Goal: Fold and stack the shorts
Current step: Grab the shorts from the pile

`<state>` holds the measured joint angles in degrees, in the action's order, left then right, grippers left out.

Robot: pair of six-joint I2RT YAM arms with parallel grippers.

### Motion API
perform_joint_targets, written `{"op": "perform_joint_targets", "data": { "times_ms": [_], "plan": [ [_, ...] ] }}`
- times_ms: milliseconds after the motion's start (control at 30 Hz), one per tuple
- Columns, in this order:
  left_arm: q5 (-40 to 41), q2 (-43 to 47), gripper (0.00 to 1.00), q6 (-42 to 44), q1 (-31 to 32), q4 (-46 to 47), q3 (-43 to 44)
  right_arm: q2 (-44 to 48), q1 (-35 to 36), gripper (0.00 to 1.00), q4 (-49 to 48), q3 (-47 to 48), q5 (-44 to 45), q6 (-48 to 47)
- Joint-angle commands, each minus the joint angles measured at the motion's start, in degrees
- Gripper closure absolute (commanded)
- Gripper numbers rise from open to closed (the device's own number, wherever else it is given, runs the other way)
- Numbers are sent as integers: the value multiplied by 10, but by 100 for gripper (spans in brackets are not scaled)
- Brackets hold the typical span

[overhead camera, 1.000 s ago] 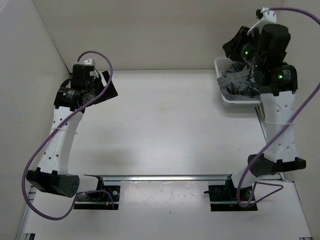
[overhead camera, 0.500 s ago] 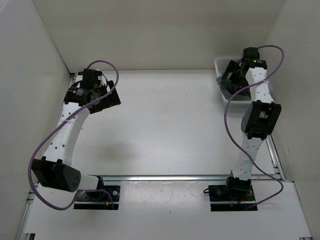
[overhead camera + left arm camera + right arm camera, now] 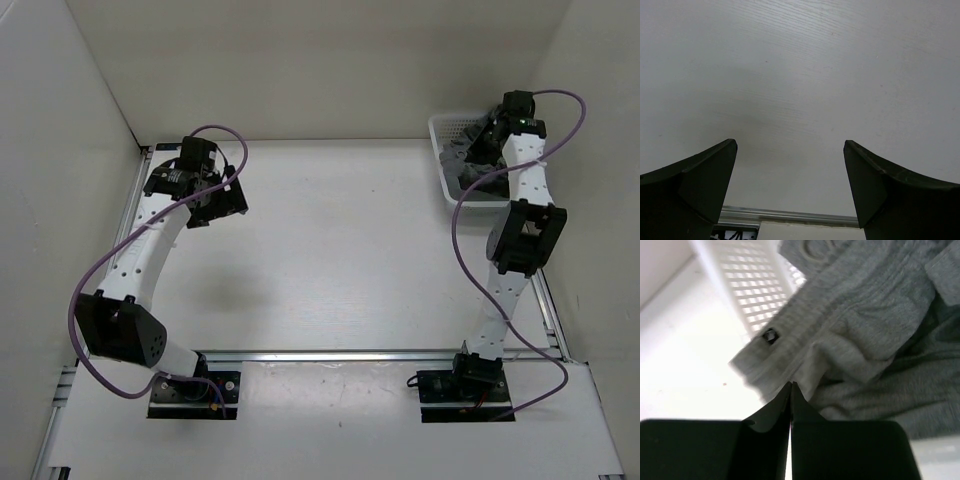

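Filling the top view, a white wood-grained desk (image 3: 330, 250) sits boxed in by pale walls (image 3: 300, 70), with a metal rail (image 3: 330, 355) along its near edge. The shorts (image 3: 865, 335) lie heaped in the basket (image 3: 437, 127) at the far right corner, one hem draped over its rim. The right jaws are clenched, tips at that hem; whether cloth is caught I cannot tell. The left jaws gape wide above the desk, far left.
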<state>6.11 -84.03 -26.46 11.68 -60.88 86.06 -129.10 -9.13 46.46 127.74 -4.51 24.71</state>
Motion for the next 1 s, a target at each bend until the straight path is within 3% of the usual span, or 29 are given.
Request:
{"op": "perform_joint_targets", "data": {
  "times_ms": [0,67,100,233,400,533,733,833,967],
  "plan": [
    [10,9,0,-5,8,2,10,106,2,100,-44,1,-22,-4],
    [5,14,0,-5,13,2,10,140,7,100,-51,1,-22,-17],
    [5,14,0,-5,13,2,4,145,7,92,-45,6,-22,-17],
    [5,33,0,-5,13,7,-9,124,17,38,4,27,-30,-68],
    [0,39,0,-5,13,7,-9,96,56,28,56,-4,53,-109],
    [0,39,0,0,13,7,-9,70,72,12,56,-11,90,-124],
    [6,33,0,0,13,7,-21,31,82,12,61,15,121,-124],
    [6,27,0,0,13,7,-26,4,82,19,61,22,147,-124],
    [11,21,0,0,13,7,-27,-18,82,41,61,33,162,-119]
  ]
}}
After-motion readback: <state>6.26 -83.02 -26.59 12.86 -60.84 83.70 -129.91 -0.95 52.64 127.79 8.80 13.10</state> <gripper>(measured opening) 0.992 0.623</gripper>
